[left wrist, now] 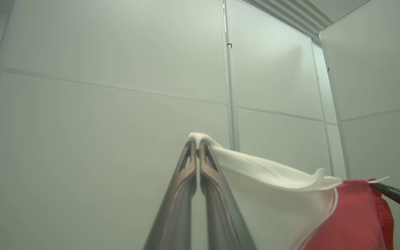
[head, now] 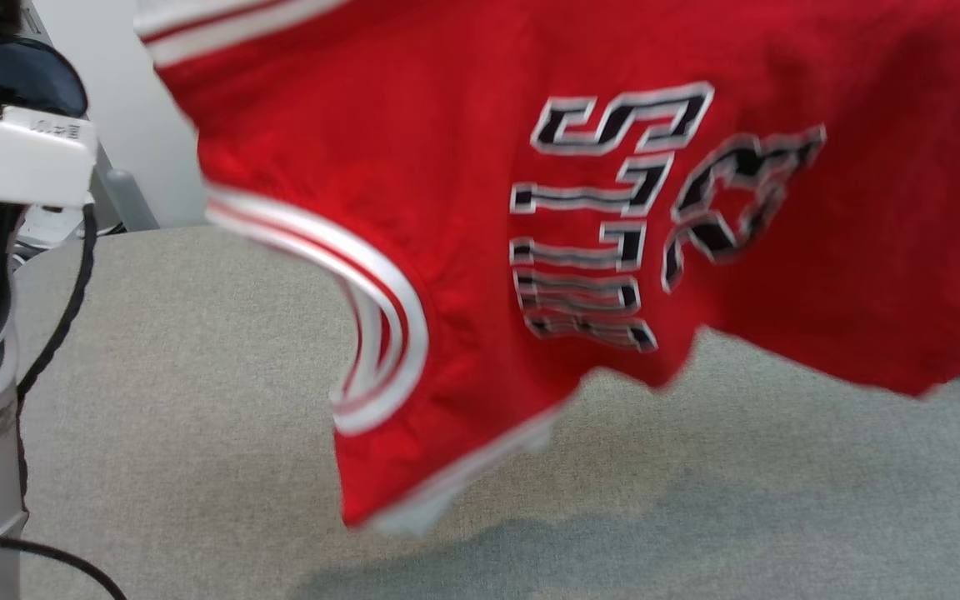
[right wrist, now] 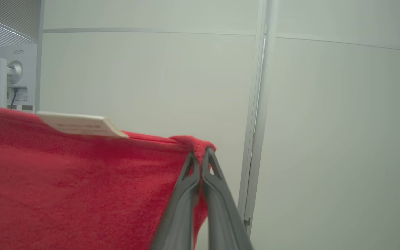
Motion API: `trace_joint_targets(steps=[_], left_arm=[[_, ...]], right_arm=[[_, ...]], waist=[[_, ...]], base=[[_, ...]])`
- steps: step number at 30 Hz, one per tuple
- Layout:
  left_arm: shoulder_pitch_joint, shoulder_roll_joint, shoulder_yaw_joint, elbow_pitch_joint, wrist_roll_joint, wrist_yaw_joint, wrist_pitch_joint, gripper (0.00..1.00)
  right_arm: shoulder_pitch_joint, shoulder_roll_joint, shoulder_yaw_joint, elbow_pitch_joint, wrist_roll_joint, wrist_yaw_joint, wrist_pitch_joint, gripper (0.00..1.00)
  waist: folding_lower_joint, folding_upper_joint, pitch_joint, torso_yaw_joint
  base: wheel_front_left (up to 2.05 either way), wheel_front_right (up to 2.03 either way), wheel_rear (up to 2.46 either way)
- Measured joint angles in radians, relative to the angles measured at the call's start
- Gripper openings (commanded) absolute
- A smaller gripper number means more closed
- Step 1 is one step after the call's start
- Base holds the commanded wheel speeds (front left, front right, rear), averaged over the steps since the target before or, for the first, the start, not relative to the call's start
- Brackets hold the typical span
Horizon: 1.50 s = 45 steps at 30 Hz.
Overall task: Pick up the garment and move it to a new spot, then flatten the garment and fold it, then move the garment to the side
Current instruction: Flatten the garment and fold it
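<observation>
Over one grey surface (head: 197, 417), one garment (head: 447, 150)

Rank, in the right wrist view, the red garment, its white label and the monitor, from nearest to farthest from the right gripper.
1. Garment: red edge pinched in the right gripper.
2. White label: left, along that edge.
3. Monitor: far left, in the background.

Matt red cloth garment (head: 463, 167) above rough grey fabric tabletop (head: 180, 400)
</observation>
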Motion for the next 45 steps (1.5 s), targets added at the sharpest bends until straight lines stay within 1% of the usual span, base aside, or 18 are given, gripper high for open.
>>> trace_joint_targets(steps=[1,2,3,6,9,11,12,13,15,18,21,24,28,31,35,40,44,45], left_arm=[[0.0,0.002,-0.005,0.012,-0.012,0.008,0.029,0.0],[0.0,0.004,-0.024,0.072,-0.031,0.009,0.068,0.0],[0.0,0.002,-0.034,0.122,-0.035,0.009,0.077,0.0],[-0.019,-0.004,-0.067,0.337,-0.016,-0.012,0.051,0.0],[-0.101,-0.03,-0.11,0.598,0.038,-0.061,-0.054,0.0],[-0.187,-0.049,-0.134,0.748,0.081,-0.106,-0.158,0.0],[-0.239,-0.056,-0.145,0.813,0.11,-0.114,-0.221,0.0],[-0.239,-0.056,-0.145,0.813,0.11,-0.114,-0.221,0.0],[-0.35,-0.076,-0.152,0.905,0.144,-0.144,-0.344,0.0],[-0.482,-0.088,-0.166,0.984,0.161,-0.173,-0.468,0.0],[-0.483,-0.107,-0.209,1.036,0.147,-0.187,-0.489,0.0],[-0.401,-0.11,-0.267,1.053,0.104,-0.188,-0.497,0.0],[-0.228,-0.111,-0.323,1.092,0.035,-0.188,-0.509,0.0],[-0.112,-0.114,-0.332,1.146,-0.004,-0.195,-0.516,0.0],[-0.014,-0.11,-0.332,1.156,-0.037,-0.195,-0.524,0.0],[0.098,-0.091,-0.278,1.038,-0.019,-0.195,-0.524,0.0],[0.24,-0.069,-0.247,0.923,0.041,-0.193,-0.524,0.0],[0.277,-0.069,-0.243,0.894,0.051,-0.185,-0.524,0.0]], right_arm=[[0.001,0.002,0.005,0.003,0.0,0.0,0.028,0.0],[0.0,0.027,0.037,0.043,-0.001,0.0,0.068,0.0],[-0.001,0.045,0.065,0.084,-0.007,0.0,0.081,0.0],[-0.049,0.099,0.193,0.264,-0.067,0.0,0.08,0.0],[-0.17,0.153,0.304,0.488,-0.137,0.0,-0.002,0.0],[-0.268,0.182,0.342,0.62,-0.187,0.002,-0.115,0.0],[-0.323,0.185,0.354,0.676,-0.22,0.002,-0.188,0.0],[-0.323,0.185,0.354,0.676,-0.22,0.002,-0.188,0.0],[-0.437,0.175,0.363,0.765,-0.288,0.002,-0.334,0.0],[-0.576,0.156,0.432,0.87,-0.373,0.002,-0.457,0.0],[-0.593,0.151,0.488,0.967,-0.396,0.002,-0.511,0.0],[-0.547,0.151,0.521,1.028,-0.403,0.002,-0.538,0.0],[-0.415,0.164,0.52,1.069,-0.376,0.002,-0.546,0.0],[-0.275,0.198,0.487,1.06,-0.348,0.003,-0.546,0.0],[-0.128,0.219,0.419,0.964,-0.337,0.003,-0.546,0.0],[0.02,0.218,0.297,0.808,-0.362,0.003,-0.546,0.0],[0.153,0.234,0.201,0.711,-0.395,0.003,-0.546,0.0],[0.184,0.243,0.181,0.698,-0.401,0.003,-0.546,0.0]], waist=[[0.0,0.0,0.005,0.001],[-0.0001,0.0,0.018,0.003],[0.0,0.0,0.025,0.005],[-0.0001,0.0,0.05,0.011],[0.0,0.0,0.055,0.025],[0.0,0.0,0.046,0.033],[0.0,0.0,0.04,0.037],[0.0,0.0,0.04,0.037],[0.0,0.0,0.035,0.05],[0.0,0.0,0.047,0.061],[0.0,0.0,0.075,0.069],[0.0,0.0,0.123,0.073],[0.0,0.0,0.202,0.075],[0.0,0.0,0.258,0.072],[0.0,-0.0001,0.303,0.054],[0.0,0.0,0.294,0.028],[0.0,0.0,0.261,0.02],[0.0,0.0,0.252,0.019]], base=[[0.0,0.0,0.0],[0.0,0.0,0.0],[0.0,0.0,0.0],[0.0,0.0,0.0],[0.0,0.0,0.0],[0.0,0.0,0.0],[0.0,0.0,0.0],[0.0,0.0,0.0],[0.0,0.0,0.0],[0.0,0.0,0.0],[0.0,0.0,0.0],[0.0,0.0,0.0],[0.0,0.0,0.0],[0.0,0.0,0.0],[0.0,0.0,0.0],[0.0,0.0,0.0],[0.0,0.0,0.0],[0.0,0.0,0.0]])
